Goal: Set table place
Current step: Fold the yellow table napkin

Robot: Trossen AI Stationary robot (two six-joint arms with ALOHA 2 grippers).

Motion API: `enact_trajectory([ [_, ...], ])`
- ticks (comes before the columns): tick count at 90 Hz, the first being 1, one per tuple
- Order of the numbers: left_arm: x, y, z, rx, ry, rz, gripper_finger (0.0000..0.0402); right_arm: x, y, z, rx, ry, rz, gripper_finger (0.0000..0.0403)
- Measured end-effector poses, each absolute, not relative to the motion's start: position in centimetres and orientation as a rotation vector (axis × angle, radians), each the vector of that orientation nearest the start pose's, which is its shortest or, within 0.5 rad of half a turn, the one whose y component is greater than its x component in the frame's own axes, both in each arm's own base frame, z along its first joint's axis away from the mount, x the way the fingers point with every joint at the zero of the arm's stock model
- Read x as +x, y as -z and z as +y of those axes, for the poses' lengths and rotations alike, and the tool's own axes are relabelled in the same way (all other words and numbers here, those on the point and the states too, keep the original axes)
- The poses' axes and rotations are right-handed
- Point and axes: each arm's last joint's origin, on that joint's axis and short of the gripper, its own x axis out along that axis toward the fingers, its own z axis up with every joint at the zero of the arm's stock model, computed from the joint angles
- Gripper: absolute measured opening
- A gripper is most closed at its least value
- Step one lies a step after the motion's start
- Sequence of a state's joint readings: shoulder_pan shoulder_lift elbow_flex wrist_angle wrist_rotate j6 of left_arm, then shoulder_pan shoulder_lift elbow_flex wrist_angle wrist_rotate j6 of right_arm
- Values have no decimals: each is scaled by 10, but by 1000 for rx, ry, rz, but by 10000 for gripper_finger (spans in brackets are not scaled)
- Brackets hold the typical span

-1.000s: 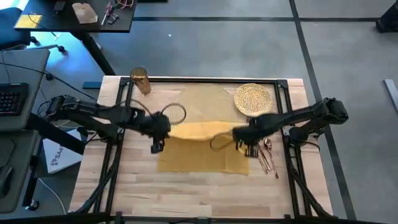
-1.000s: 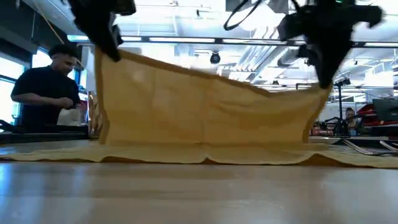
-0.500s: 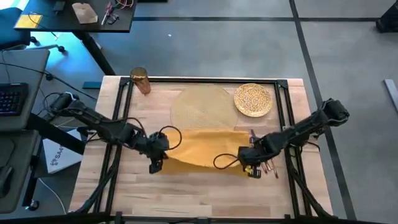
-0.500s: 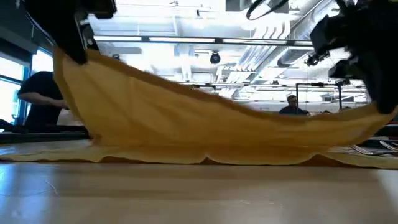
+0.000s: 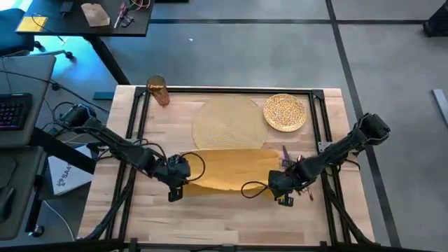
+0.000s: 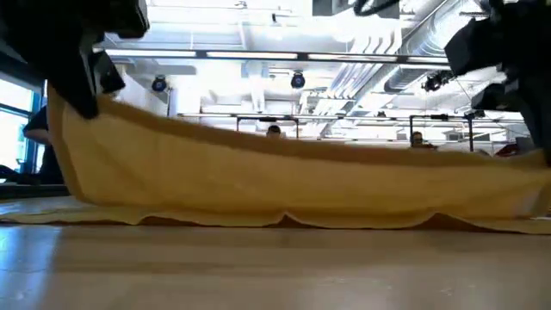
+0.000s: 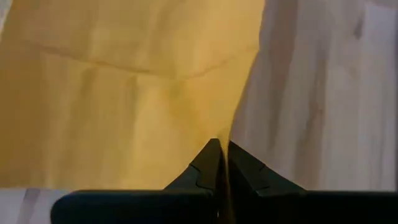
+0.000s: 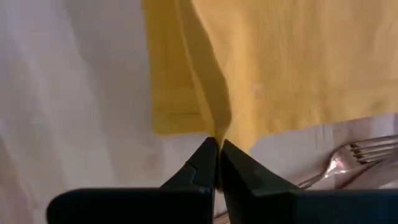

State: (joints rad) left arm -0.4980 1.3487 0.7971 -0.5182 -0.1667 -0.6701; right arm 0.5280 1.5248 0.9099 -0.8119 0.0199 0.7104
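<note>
The yellow napkin (image 5: 227,168) lies near the table's front, below the round woven placemat (image 5: 225,120). Its lower layer rests flat on the wood, and an upper layer hangs between my two grippers, as the low view shows (image 6: 284,176). My left gripper (image 5: 174,190) is shut on the napkin's left corner. My right gripper (image 5: 281,196) is shut on its right corner. The gold plate (image 5: 285,112) sits at the far right and the amber cup (image 5: 157,91) at the far left. The copper cutlery (image 5: 302,173) lies beside the right gripper. My left gripper pinches the napkin's edge at its left corner (image 7: 225,140) between its two fingertips, coming from above. The cloth hangs below the fingers in a slack sheet down to the layer on the table. My right gripper pinches the napkin's edge at its right corner (image 8: 219,127) between its two fingertips, from above. The cloth sags from there toward the left gripper, and its lower part lies on the table.
The black rail frame (image 5: 316,105) runs round the tabletop. A fork (image 8: 348,160) lies just to the right of the napkin's right end. Bare wood (image 5: 224,217) stretches along the table's near edge. A dark desk (image 5: 84,17) stands beyond the far left corner.
Both grippers have moved toward the table's near edge and down, staying shut on the napkin. The held edge has been carried over the part lying on the table, so the napkin is folding over and its raised sheet stands lower than before.
</note>
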Motion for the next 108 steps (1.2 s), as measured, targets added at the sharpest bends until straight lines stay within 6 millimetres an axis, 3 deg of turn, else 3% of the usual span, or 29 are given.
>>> enact_trajectory([
  [41,227,-182,-118,-236,-81,1116,5,223,-175,128,194,166,1370,1],
  [63,226,-194,-113,-202,-196,1141,0,225,-181,127,182,204,1358,0],
  [75,226,-217,-95,-86,-382,1146,0,230,-198,105,116,433,1351,0],
  [94,228,-262,-46,141,-761,1020,0,235,-229,47,-37,838,1340,0],
  [108,234,-279,-24,206,-823,1022,0,242,-243,27,-80,873,1324,0],
])
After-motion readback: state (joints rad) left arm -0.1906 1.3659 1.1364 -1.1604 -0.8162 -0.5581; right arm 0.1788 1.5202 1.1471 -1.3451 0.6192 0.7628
